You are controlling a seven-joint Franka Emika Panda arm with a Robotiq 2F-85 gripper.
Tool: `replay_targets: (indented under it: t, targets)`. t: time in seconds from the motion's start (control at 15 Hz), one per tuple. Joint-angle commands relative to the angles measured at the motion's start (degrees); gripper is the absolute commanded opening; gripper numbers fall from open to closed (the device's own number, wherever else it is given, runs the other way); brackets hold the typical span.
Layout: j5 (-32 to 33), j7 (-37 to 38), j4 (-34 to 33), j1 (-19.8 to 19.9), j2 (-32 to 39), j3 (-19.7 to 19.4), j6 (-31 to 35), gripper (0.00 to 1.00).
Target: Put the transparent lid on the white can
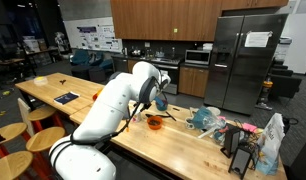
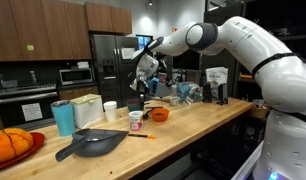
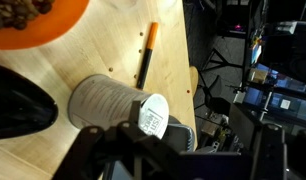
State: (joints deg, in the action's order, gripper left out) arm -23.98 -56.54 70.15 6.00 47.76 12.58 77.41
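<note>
Kitchen desk point(image 3: 103, 45): tool point(image 3: 143, 138) jaws apart over can point(image 3: 98, 100), lid point(image 3: 153, 113) seemingly seated; release step, next lift straight clear.

Your bench point(image 1: 183, 150) is pale butcher-block wood and runs across the lower frame in both exterior views. Behind it, wooden cabinets point(image 1: 163, 18) fill the top centre, with a microwave point(image 1: 197, 58) beneath them. A steel fridge point(image 1: 243, 60) stands at upper right, a paper point(image 1: 257, 40) stuck on its door. Round stools point(image 1: 43, 140) sit at lower left. Posters point(image 1: 93, 35) hang on the far wall at upper left, under a dark ceiling.
</note>
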Motion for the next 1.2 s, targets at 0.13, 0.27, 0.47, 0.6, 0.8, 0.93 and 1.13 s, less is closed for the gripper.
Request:
replay_targets:
  t: [0.13, 0.27, 0.47, 0.6, 0.8, 0.93, 1.13]
  targets:
    - [1.15, -1.05, 1.50, -0.53, -3.32, -0.71, -0.11, 1.00]
    - [1.51, -1.33, 2.46, -0.57, -4.89, -0.79, 0.03, 1.00]
    - [2.47, -1.70, 5.59, -0.94, -9.00, -1.02, 0.22, 1.00]
    - [4.26, -2.07, 8.12, -1.47, -12.04, -1.42, 0.68, 1.00]
    - [10.58, -2.78, 13.92, -3.26, -17.80, -2.73, 3.44, 1.00]
    - [14.51, -2.85, 18.78, -4.08, -21.18, -3.54, 8.49, 1.00]
    - [14.97, -2.68, 26.47, -4.18, -25.36, -3.61, 16.25, 1.00]
